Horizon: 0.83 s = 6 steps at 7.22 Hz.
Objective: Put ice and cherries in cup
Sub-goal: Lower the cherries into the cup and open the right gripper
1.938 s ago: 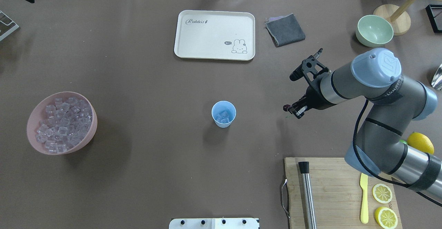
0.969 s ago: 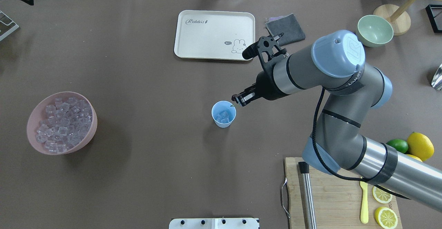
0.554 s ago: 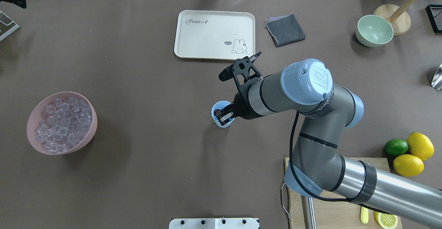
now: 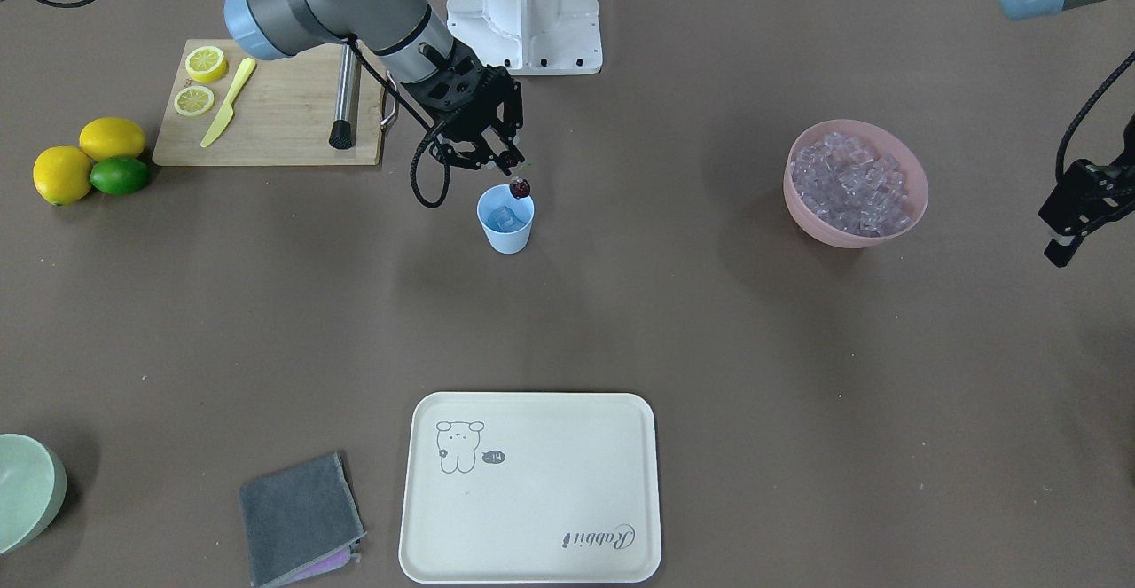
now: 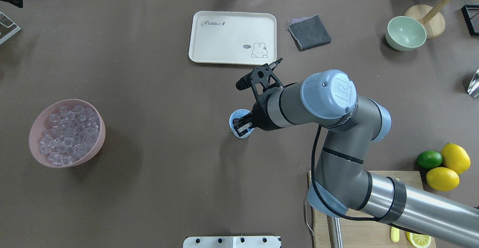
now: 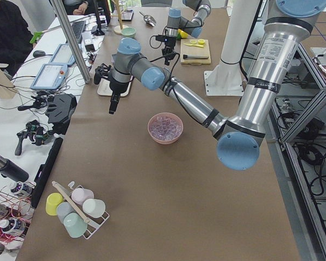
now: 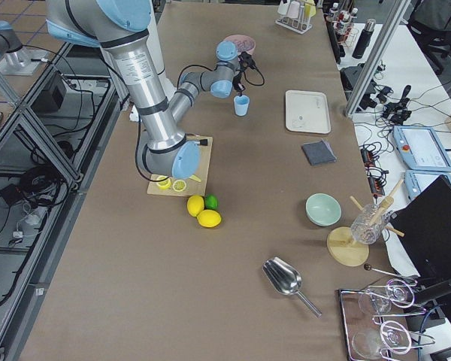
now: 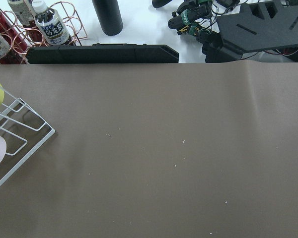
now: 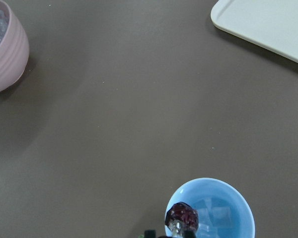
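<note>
The light blue cup [image 4: 506,220] stands mid-table with a few clear ice cubes [image 9: 213,216] inside. My right gripper [image 4: 504,165] hovers right above it, shut on the green stem of the dark red cherries [image 4: 520,188], which hang at the cup's rim [image 9: 211,184]. From overhead the right gripper [image 5: 238,127] covers most of the cup [image 5: 234,118]. More ice [image 5: 67,135] fills the pink bowl [image 5: 100,143] at the left. My left gripper [image 4: 1068,233] hangs far off by the table's edge; whether it is open does not show.
A cream tray [image 5: 234,38] and a grey cloth [image 5: 309,32] lie at the far side. A cutting board [image 4: 275,118] with lemon slices, a yellow knife and a metal bar sits near the robot's base. Lemons and a lime [image 5: 443,162] and a green bowl [image 5: 405,33] are to the right.
The right arm swung left from the table's right side, carrying the cherries to above the cup, and has barely moved in the last half second.
</note>
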Each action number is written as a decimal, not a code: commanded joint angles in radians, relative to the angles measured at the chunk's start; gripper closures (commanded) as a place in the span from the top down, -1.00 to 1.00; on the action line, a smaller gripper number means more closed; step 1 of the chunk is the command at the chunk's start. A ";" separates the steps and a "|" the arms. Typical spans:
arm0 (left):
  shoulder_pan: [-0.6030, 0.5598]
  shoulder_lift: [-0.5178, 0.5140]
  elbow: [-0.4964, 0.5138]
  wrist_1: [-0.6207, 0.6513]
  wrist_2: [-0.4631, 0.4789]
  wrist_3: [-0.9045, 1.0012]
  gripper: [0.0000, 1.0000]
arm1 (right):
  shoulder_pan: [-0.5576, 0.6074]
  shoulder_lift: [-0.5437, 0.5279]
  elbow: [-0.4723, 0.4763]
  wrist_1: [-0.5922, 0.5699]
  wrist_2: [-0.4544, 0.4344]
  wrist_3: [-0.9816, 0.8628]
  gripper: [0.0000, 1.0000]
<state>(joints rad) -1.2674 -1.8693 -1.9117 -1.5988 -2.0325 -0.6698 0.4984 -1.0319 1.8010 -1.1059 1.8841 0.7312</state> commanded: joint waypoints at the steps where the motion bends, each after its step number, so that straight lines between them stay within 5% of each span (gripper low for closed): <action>1: -0.001 -0.001 0.002 0.002 0.000 0.001 0.95 | 0.005 0.000 -0.021 0.003 -0.020 0.002 -0.92; 5: -0.003 -0.004 0.003 0.003 0.001 0.001 0.95 | 0.003 0.001 -0.055 0.006 -0.033 0.019 -0.76; 6: -0.003 -0.008 0.006 0.003 0.001 0.001 0.95 | 0.003 0.000 -0.057 0.006 -0.033 0.019 0.67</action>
<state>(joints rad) -1.2701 -1.8740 -1.9073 -1.5959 -2.0311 -0.6688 0.5017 -1.0314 1.7479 -1.0996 1.8539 0.7499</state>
